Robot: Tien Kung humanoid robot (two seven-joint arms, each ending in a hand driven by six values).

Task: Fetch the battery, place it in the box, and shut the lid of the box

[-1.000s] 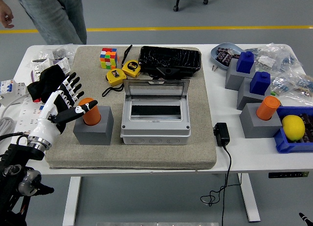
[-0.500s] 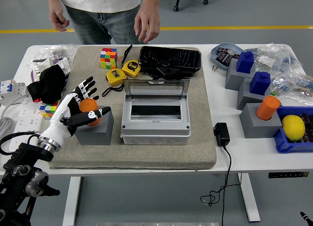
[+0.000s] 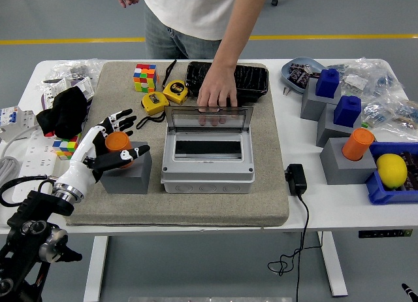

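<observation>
- Up close in the head view, the left hand [image 3: 108,148] is open around the orange battery [image 3: 117,142], which stands in a grey block [image 3: 125,174] left of the open box [image 3: 208,159].
- A person's hand [image 3: 217,93] rests on the upright lid [image 3: 208,121].
- Only the left arm shows.

A Rubik's cube [image 3: 145,77] and two yellow tape measures [image 3: 164,96] sit upper left on the grey mat [image 3: 261,184], a lemon [image 3: 392,170] in the blue bin [image 3: 381,192] at right, a black adapter [image 3: 296,179] beside the mat.
</observation>
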